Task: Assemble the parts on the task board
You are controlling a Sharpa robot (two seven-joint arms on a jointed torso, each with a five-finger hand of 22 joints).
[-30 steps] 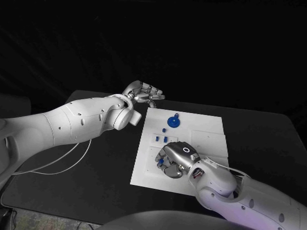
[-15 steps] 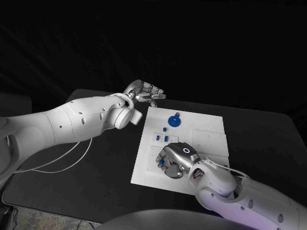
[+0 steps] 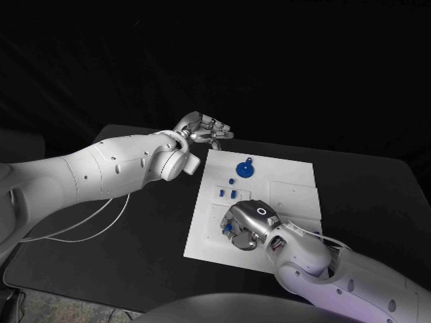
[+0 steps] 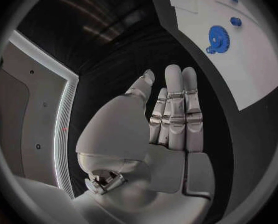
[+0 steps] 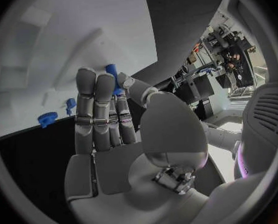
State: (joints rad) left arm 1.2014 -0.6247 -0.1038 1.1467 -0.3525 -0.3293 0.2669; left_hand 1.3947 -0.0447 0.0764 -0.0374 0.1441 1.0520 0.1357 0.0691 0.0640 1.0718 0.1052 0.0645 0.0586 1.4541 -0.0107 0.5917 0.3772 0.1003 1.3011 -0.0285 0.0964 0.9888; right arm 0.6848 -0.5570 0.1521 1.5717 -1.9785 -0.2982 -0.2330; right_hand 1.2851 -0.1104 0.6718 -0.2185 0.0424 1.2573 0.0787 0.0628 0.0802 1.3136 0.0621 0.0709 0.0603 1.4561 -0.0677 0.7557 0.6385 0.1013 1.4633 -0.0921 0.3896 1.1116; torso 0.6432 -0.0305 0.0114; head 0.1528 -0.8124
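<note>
**Right hand pinching a blue part over the board**

Over the near half of the flat white rectangular task board, the silver right hand pinched a small blue plastic peg between thumb and fingertips. Beyond the board's far-left corner, the silver left hand hovered with fingers straight, holding nothing. On the board's far end lay a blue toothed gear, with small blue pieces nearer the middle.

Right hand is hovering over the board, fingers curled in toward the thumb. Thumb and a fingertip are pinching a blue part. A blue gear and a small blue peg are sitting near the board's edge, apart from the hand.
</note>
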